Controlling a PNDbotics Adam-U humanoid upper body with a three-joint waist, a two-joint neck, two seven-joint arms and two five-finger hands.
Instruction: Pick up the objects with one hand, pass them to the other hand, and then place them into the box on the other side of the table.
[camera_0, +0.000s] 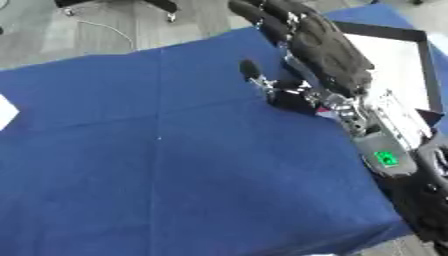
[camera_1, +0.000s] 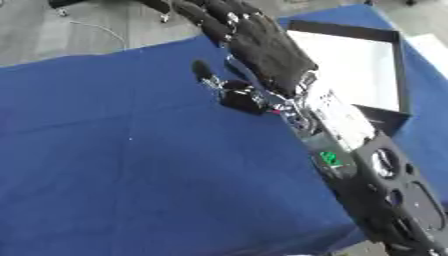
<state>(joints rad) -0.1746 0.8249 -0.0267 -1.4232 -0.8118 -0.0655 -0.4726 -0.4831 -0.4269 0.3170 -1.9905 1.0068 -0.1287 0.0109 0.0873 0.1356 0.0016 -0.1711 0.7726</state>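
My right hand (camera_0: 328, 50) reaches in from the lower right, its black back turned up, over the far right part of the blue table. Its fingers (camera_1: 214, 15) stretch fairly straight toward the far edge and its thumb (camera_0: 251, 70) sticks out to the left, so the hand is open. I see nothing held in it; what lies under the palm is hidden. The box (camera_0: 385, 32), black-rimmed with a white inside, stands just right of the hand at the far right corner. A small red spot (camera_0: 325, 114) shows by the wrist. No loose task object shows, and my left hand is out of view.
A blue cloth (camera_0: 175, 165) covers the table. A white corner (camera_0: 4, 112) pokes in at the left edge. My right forearm (camera_1: 367, 165), with a green light on it, crosses the near right corner. Grey floor with a cable lies beyond the far edge.
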